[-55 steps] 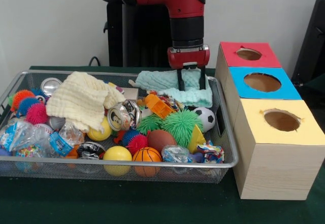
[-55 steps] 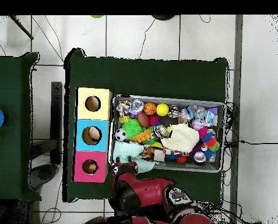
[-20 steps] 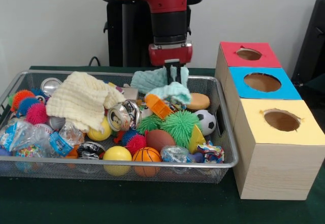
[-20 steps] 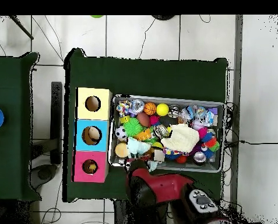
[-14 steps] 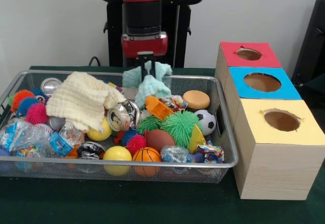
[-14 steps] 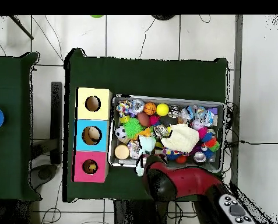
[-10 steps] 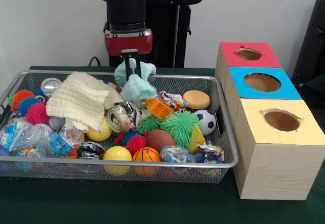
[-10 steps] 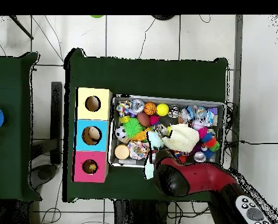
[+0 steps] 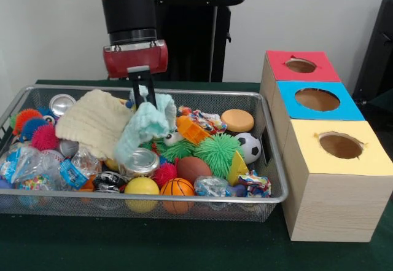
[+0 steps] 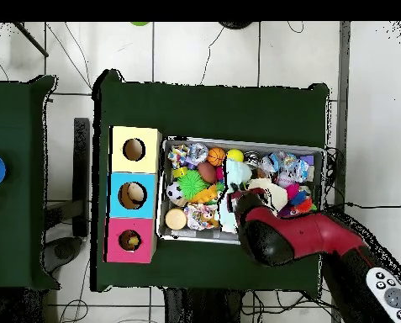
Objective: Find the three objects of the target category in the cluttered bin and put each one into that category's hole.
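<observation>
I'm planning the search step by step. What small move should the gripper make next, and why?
Probably let go of the mint cloth. The gripper holds it over the cream cloth and can, away from the soccer ball and basketball, which now lie uncovered.

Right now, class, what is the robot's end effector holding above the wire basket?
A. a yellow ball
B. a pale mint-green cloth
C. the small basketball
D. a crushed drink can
B: in the front view the end effector is closed on the mint-green cloth, which hangs down from it over the clutter in the wire basket.
</observation>
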Tool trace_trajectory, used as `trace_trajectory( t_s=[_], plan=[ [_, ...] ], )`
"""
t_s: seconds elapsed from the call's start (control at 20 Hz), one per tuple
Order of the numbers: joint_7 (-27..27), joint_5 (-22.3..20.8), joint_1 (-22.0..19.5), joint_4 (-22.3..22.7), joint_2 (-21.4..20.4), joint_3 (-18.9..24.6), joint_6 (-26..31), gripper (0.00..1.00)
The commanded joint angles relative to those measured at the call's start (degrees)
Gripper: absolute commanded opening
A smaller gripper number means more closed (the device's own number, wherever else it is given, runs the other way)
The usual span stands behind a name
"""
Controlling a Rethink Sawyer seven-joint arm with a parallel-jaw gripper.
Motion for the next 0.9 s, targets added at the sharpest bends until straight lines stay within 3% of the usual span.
trace_trajectory(
  t_s=[0.05, 0.2, 0.55, 0.9],
  plan=[
    [-27.84, -3.93, -3.89, -12.19, 5.21, 14.32, 14.17, 0.00],
    [-28.25, -3.61, -4.85, -12.92, 5.59, 14.10, 16.56, 0.00],
    [-14.33, -9.12, -2.16, -5.80, 0.81, 4.83, 9.30, 0.00],
    [-9.95, -11.89, -2.06, -4.80, 1.26, 1.46, 7.20, 0.00]
  ],
)
